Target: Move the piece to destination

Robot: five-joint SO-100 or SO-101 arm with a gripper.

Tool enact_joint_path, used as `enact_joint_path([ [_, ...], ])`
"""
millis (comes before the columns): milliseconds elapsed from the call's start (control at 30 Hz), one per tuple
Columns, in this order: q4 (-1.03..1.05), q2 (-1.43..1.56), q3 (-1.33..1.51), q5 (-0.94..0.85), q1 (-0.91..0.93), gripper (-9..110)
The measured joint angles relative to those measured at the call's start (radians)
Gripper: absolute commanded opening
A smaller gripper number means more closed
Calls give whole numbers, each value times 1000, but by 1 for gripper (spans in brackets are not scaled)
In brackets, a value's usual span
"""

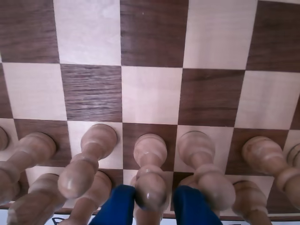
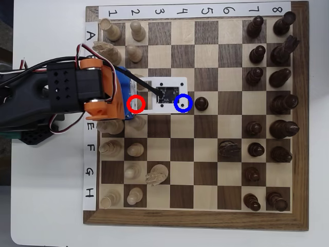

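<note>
Wrist view, gripper (image 1: 151, 197) astride one pawn (image 1: 150, 164), four neighbouring pawns.

a plain white table (image 2: 46, 206) under even, bright light; a dark strip shows at the left edge.

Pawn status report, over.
Claw straddling pale pawn, grip unconfirmed. Pawn not yet on blue-ringed square. Dark pawn just beyond it.

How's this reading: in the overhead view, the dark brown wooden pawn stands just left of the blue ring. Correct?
Wrong side. The overhead view shows the dark brown wooden pawn standing just right of the blue ring, not left.
</note>
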Motion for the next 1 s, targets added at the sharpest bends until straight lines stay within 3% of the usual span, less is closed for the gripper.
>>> enact_joint_path([
  [500, -75, -21, 57, 0, -15, 12],
  [1000, -86, -21, 64, 0, -15, 3],
])
